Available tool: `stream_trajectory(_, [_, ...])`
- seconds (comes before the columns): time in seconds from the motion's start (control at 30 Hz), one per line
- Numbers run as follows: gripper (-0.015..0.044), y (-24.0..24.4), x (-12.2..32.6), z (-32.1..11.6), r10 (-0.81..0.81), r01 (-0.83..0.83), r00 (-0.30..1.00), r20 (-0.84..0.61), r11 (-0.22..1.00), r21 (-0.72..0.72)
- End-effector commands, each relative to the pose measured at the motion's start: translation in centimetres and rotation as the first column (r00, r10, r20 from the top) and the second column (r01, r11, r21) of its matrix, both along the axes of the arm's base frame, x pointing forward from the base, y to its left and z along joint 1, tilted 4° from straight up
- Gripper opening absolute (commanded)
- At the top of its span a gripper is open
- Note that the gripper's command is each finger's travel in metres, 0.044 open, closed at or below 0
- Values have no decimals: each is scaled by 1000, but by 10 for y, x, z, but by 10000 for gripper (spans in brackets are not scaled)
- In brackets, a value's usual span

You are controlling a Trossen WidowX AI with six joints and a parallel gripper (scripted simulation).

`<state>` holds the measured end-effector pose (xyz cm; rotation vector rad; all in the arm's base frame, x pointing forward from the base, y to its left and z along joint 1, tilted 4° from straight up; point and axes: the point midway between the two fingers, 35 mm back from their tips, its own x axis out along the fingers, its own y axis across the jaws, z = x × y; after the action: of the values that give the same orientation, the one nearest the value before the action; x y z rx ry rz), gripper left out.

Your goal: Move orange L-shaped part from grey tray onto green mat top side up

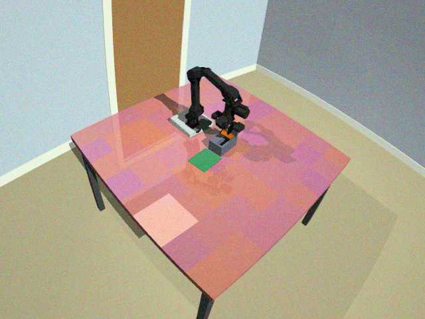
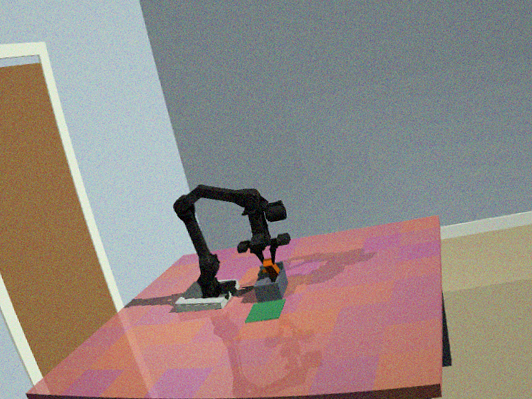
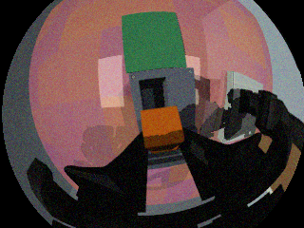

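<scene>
The orange part [image 1: 227,134] [image 2: 270,270] [image 3: 161,120] is held between the fingertips of my gripper [image 1: 228,131] [image 2: 268,262] [image 3: 161,132], which is shut on it. The part stands up above the top of the grey tray [image 1: 215,147] [image 2: 268,291] [image 3: 184,85], toward the tray's end away from the mat. The dark pocket shows uncovered in front of the part in the wrist view. The part's lower end is hard to make out, so I cannot tell whether it is clear of the pocket. The green mat [image 1: 204,159] [image 2: 266,311] [image 3: 153,43] lies flat beside the tray with nothing on it.
The arm's pale base plate [image 1: 190,131] [image 2: 202,304] [image 3: 230,85] stands on the patchwork table [image 1: 236,219] [image 2: 278,341], to the left of the tray in the top and exterior views. The tray's walls rise above the table and the mat.
</scene>
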<state>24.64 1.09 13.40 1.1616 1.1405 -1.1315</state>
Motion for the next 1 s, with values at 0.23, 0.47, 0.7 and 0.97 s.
stream_trajectory(0.23, [0,2,-2,17,-3,3,1000,-1,1000,10])
stream_trajectory(0.47, [0,3,-2,29,-3,3,1000,-1,1000,10])
stream_trajectory(0.7, [0,3,-3,40,-3,3,1000,-1,1000,10])
stream_trajectory(0.97, [0,3,-4,43,-3,3,1000,-1,1000,10])
